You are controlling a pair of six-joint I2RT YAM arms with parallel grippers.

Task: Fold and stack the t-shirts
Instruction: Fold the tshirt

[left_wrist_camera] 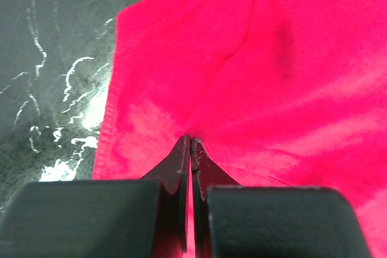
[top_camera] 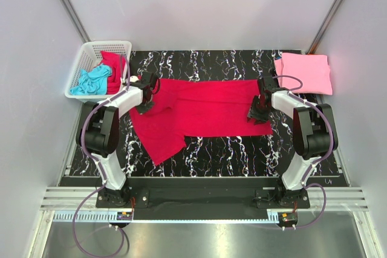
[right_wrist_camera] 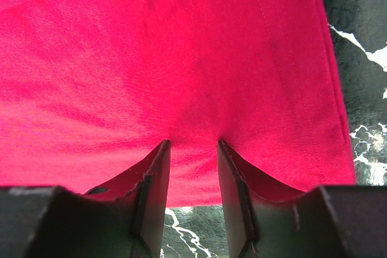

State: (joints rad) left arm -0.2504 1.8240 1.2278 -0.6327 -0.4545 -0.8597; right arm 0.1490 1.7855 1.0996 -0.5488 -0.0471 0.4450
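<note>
A crimson t-shirt (top_camera: 205,110) lies spread across the black marble table, partly folded, with one flap hanging toward the front left. My left gripper (top_camera: 145,104) is at the shirt's left end, shut on a pinch of the crimson cloth (left_wrist_camera: 272,58); its jaws (left_wrist_camera: 190,140) meet with red fabric in the slit. My right gripper (top_camera: 257,113) stands open at the shirt's right hem, its fingertips (right_wrist_camera: 193,143) pressing down on the fabric (right_wrist_camera: 151,58) near the stitched edge. A light pink t-shirt (top_camera: 302,72) lies folded at the back right.
A white lattice basket (top_camera: 91,46) at the back left holds a turquoise shirt (top_camera: 91,81) and a red one (top_camera: 113,64). Bare marble table (top_camera: 230,149) shows in front of the crimson shirt. Grey walls close in on both sides.
</note>
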